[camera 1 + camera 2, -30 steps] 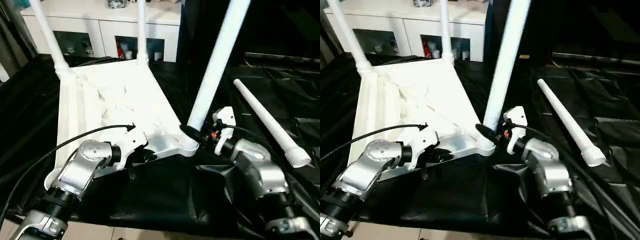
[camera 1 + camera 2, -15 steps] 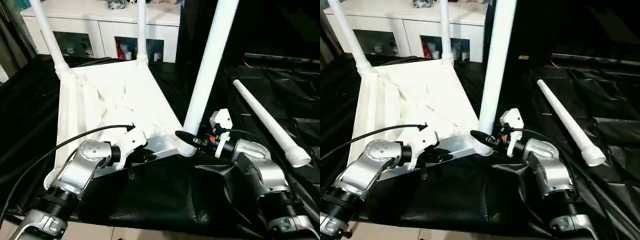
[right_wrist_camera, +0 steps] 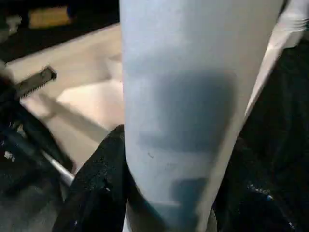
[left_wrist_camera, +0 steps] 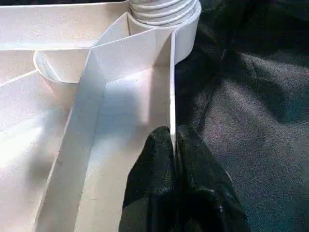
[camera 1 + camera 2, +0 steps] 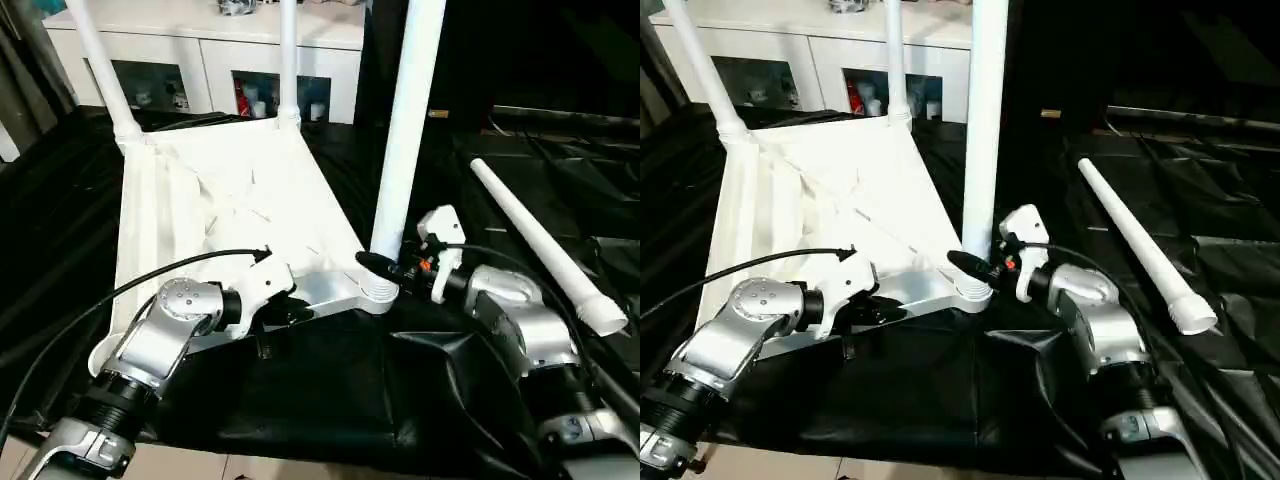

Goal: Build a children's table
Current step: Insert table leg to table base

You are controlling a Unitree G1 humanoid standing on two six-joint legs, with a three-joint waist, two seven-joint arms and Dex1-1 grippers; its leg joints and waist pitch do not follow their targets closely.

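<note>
1. Tabletop, upside down on black cloth, two far legs standing
2. Left gripper pinches the tabletop's near rim
3. Right gripper clasps the upright leg in the near corner socket
4. Loose leg lies at 3 o'clock

1. The two eye views look forward and down from the head; both share the upturned tabletop, its legs and both forearms.
2. The left wrist view looks closely along its fingers at the tabletop's rim.
3. The right wrist view faces an upright leg at very close range.
</note>
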